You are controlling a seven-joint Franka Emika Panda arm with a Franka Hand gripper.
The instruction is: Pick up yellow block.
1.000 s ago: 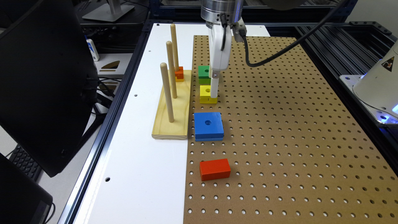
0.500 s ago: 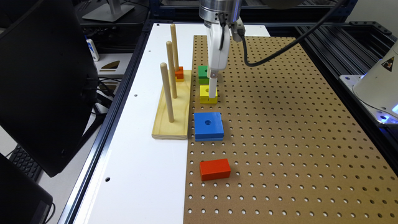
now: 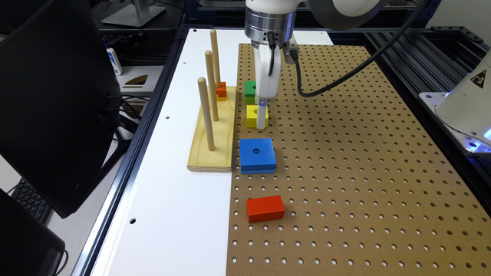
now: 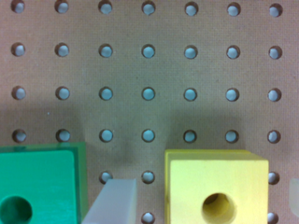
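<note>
Yellow block [image 3: 254,115] sits flat on the pegboard surface [image 3: 345,153], between the green block [image 3: 250,90] and the blue block [image 3: 257,155]. Your pincer [image 3: 261,122] straddles it with its tips spread apart, one pale fingertip [image 4: 112,203] dropped into the gap beside the green block, probably ready to close.

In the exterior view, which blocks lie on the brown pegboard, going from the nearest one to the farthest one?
red block → blue block → yellow block, with the gripper down at it → green block.
</note>
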